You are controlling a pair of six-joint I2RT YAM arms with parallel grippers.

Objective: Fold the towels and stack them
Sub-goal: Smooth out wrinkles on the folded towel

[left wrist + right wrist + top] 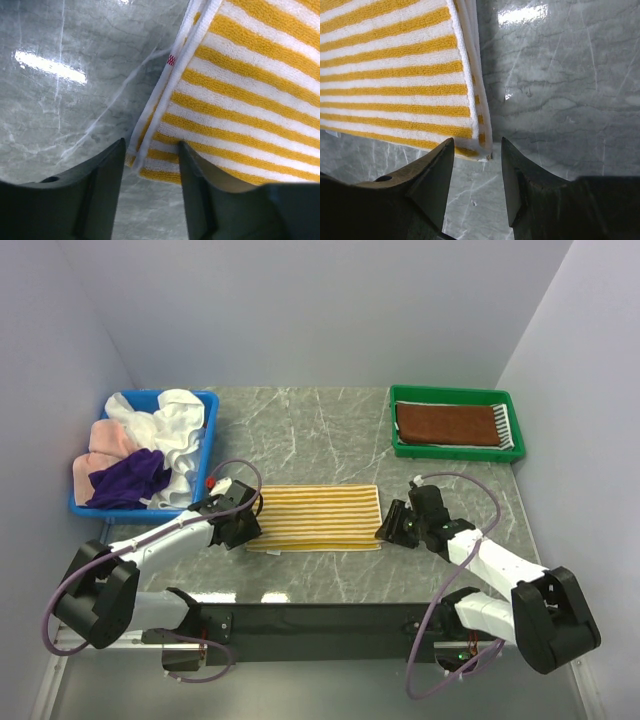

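A yellow-white striped towel (318, 516) lies folded flat on the marble table between my two arms. My left gripper (243, 525) stands open at the towel's near left corner (150, 165), which shows just past the gap between its jaws. My right gripper (392, 528) is open too, with the near right corner (481, 147) of the towel in front of the gap. Neither gripper holds cloth. A folded brown towel (447, 424) rests in the green tray (457, 451). White, pink and purple towels (150, 445) are heaped in the blue bin (206, 435).
The blue bin stands at the back left and the green tray at the back right. Purple cables loop from both arms near the table's front edge (330, 592). Grey walls close in on three sides.
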